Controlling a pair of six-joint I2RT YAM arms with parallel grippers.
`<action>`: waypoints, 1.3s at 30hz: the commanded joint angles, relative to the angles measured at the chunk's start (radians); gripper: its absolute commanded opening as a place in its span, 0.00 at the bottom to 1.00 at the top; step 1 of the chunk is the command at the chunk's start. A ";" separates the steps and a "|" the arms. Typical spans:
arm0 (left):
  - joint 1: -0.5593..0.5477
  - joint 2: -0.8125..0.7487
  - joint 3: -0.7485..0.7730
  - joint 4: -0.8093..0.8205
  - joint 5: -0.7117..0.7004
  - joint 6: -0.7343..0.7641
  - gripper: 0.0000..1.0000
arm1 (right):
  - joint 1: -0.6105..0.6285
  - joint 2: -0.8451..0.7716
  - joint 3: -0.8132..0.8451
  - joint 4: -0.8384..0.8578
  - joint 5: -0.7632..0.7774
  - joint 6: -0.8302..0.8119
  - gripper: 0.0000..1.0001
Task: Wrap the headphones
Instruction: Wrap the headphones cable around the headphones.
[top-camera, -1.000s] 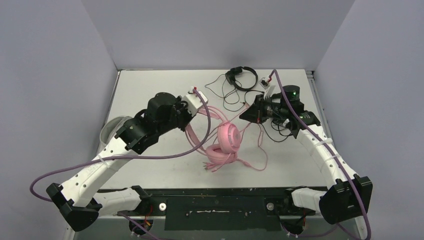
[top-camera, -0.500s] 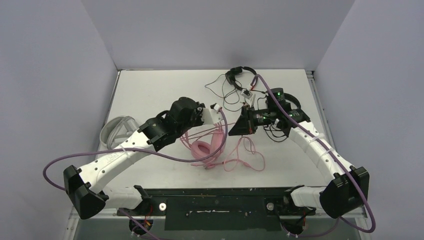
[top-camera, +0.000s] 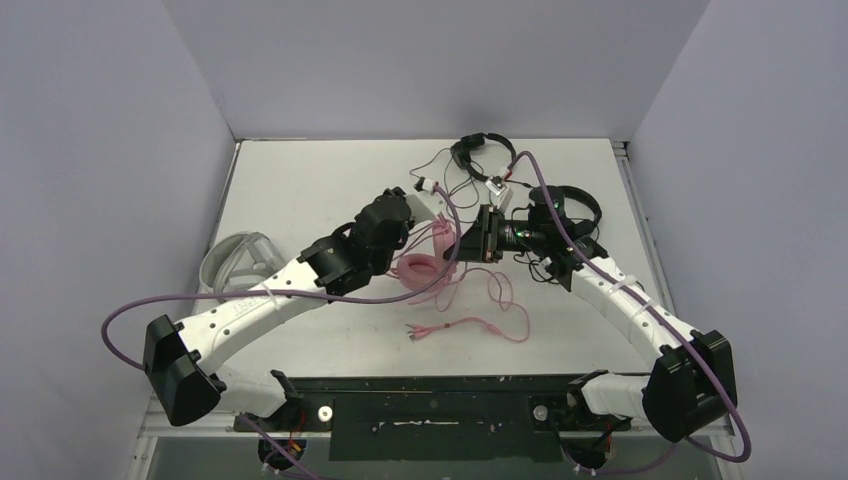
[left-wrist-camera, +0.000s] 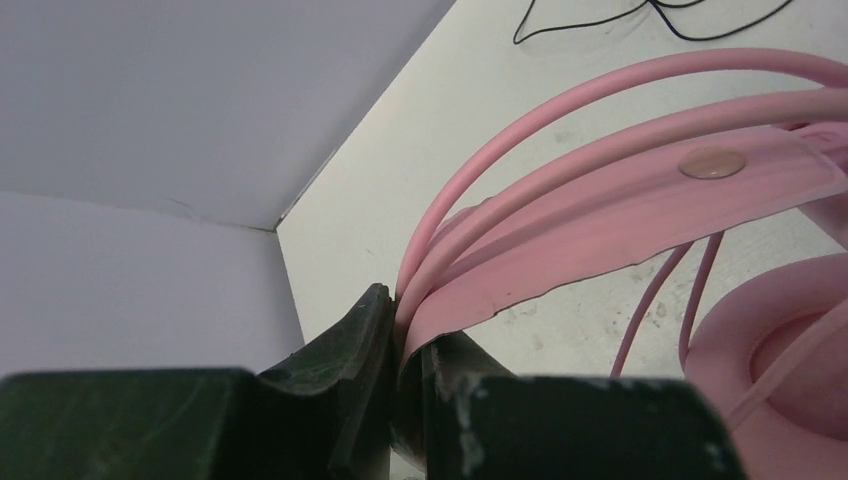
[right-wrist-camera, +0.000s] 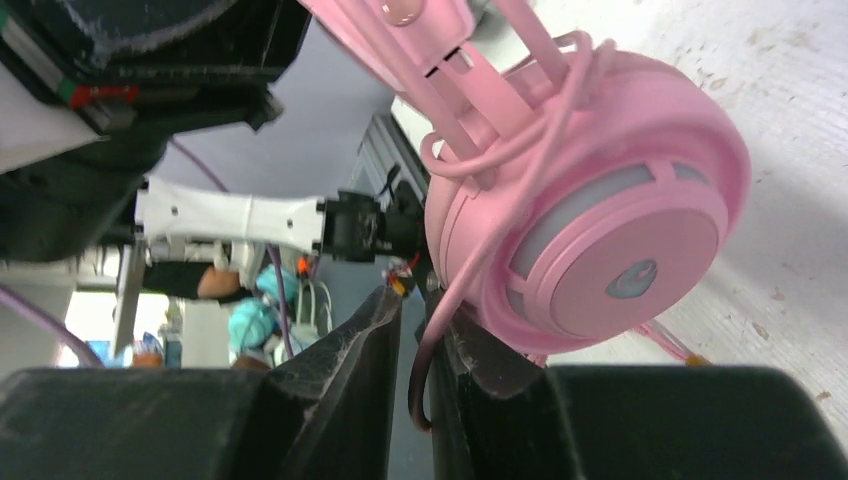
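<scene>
Far L on table (top-camera: 300, 180): white-grey container (top-camera: 238, 258), lying apart from both arms, untouched.

Next, L gripper (left-wrist-camera: 400, 335): clamped tight on headband (left-wrist-camera: 640, 190) of pink headset (top-camera: 420, 266), pinching both thin rails and the flat strap at one end of the arc. Holds headset lifted mid-table, btwn the two arms. Band's long axis runs out from the L jaws toward the R arm, earcup (right-wrist-camera: 600, 220) hanging at the far end.

Then R gripper (right-wrist-camera: 418, 308): directly facing that cup, just beside it, outer face of cup turned to the R wrist cam. Jaws a little apart, pink cable (right-wrist-camera: 418, 375) threading down btwn them, not visibly pinched. One loop of cable already lying over the cup's yoke.

Rest of cable: slack tail (top-camera: 480, 326) trailing on the table, nearer the arm bases than the headset, plug end toward L.

Key relation, as a judgement: free cable lies below and near-side of the R jaws, cup straight ahead of them, so R arm far better placed to feed the next turn; L arm best kept as the anchor. Needs a re-grip lower on the cable first, else no tension for the wrap.

Far R/back: two black headsets, one (top-camera: 483, 155) at the far edge, one (top-camera: 572, 205) partly under the R arm, thin cords loose nearby and a snag risk.
</scene>
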 joint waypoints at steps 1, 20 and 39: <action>-0.020 0.009 0.032 0.176 -0.229 -0.257 0.00 | 0.013 -0.055 -0.020 0.206 0.180 0.147 0.18; -0.019 0.043 0.168 0.018 -0.388 -0.749 0.00 | 0.205 -0.051 0.038 0.076 0.437 0.000 0.39; 0.092 -0.017 0.360 -0.217 -0.203 -0.988 0.00 | 0.422 -0.120 -0.027 0.146 0.654 -0.269 0.69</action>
